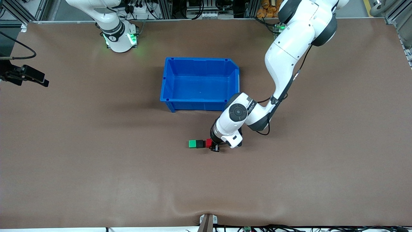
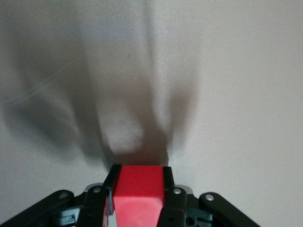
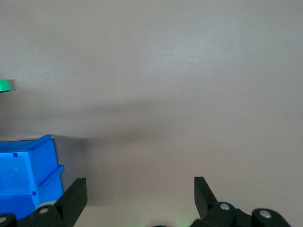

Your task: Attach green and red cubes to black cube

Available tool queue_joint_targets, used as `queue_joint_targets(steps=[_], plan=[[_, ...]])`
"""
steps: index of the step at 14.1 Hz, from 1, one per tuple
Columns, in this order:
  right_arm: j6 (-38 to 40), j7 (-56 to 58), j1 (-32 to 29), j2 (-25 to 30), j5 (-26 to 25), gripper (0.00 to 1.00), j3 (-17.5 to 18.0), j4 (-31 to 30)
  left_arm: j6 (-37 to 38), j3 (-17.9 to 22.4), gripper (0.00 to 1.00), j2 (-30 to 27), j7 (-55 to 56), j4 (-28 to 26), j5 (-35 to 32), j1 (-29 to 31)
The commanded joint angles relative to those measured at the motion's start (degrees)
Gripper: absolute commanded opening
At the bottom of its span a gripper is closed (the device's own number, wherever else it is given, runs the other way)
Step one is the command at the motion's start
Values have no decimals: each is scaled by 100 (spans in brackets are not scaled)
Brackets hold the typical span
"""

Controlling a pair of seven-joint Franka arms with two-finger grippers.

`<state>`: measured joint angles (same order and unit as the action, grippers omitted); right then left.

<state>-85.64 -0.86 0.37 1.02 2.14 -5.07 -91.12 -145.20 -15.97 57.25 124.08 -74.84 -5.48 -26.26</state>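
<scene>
The green cube, the black cube and the red cube lie in one row on the brown table, side by side with a narrow gap only between the black and the red. My left gripper is down at the row's end toward the left arm and shut on the red cube, one black finger on each side. In the left wrist view the red cube hides the black one. My right gripper hangs open over bare table with nothing between its fingers; a sliver of the green cube shows at that view's edge.
An empty blue bin stands farther from the front camera than the cubes, near the table's middle, and shows as the blue bin in the right wrist view. My black right gripper juts in at the right arm's end of the table.
</scene>
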Motion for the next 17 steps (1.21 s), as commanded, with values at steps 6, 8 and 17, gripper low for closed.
queue_joint_targets(steps=[6,8,17], plan=[[609,-82,112,153,-47,100,-11,261,-70,181,0,375,99,84,82,-564],[609,-81,94,153,-30,100,-20,270,-113,217,0,375,125,101,82,-582],[636,-107,191,109,-56,100,-11,393,-167,226,0,480,547,260,91,-652]])
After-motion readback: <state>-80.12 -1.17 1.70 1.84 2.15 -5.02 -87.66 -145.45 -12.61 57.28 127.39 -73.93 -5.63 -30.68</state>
